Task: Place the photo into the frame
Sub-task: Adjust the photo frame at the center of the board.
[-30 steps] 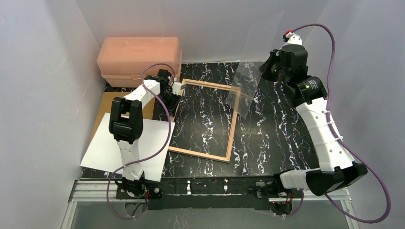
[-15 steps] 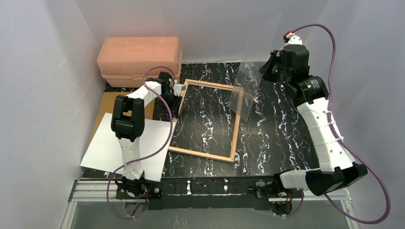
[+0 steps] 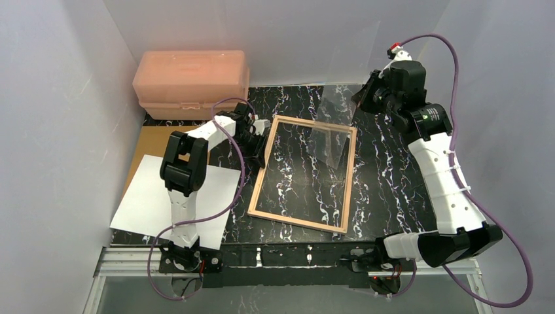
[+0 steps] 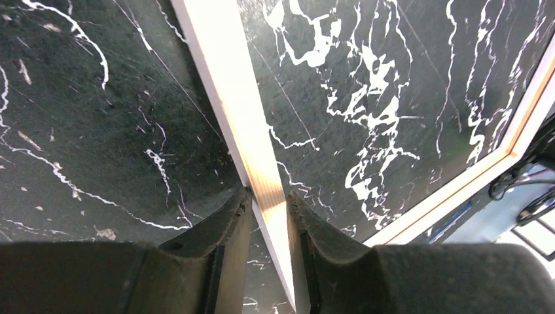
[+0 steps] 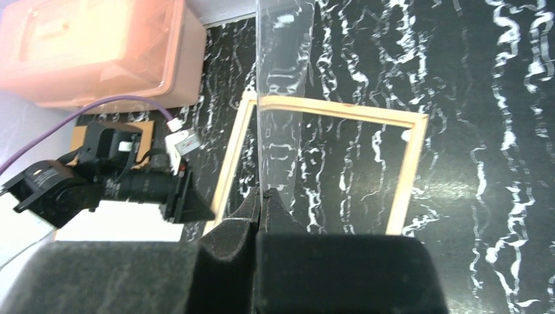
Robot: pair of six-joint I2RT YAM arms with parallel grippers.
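The frame (image 3: pixel 298 222) lies tan wood side up on the black marble table. My left gripper (image 3: pixel 260 128) is shut on its left rail about midway along; in the left wrist view that rail (image 4: pixel 222 72) runs between my fingers (image 4: pixel 267 196), both touching it. Over the table's far right, my right gripper (image 3: pixel 368 98) is shut on a clear pane (image 3: pixel 337 121), held up on edge above the frame (image 5: pixel 406 170). The pane (image 5: pixel 281 78) rises from the pinched fingers (image 5: pixel 262 196). The photo (image 3: pixel 147 206) lies white side up at the left.
A pink plastic box (image 3: pixel 191 82) stands at the back left by the wall. A brown backing board (image 3: pixel 154 139) lies under the photo's far end. White walls close in the left, back and right sides.
The frame has slid and turned to the right with my left gripper, which closed on its rail. My right gripper and the pane have barely moved.
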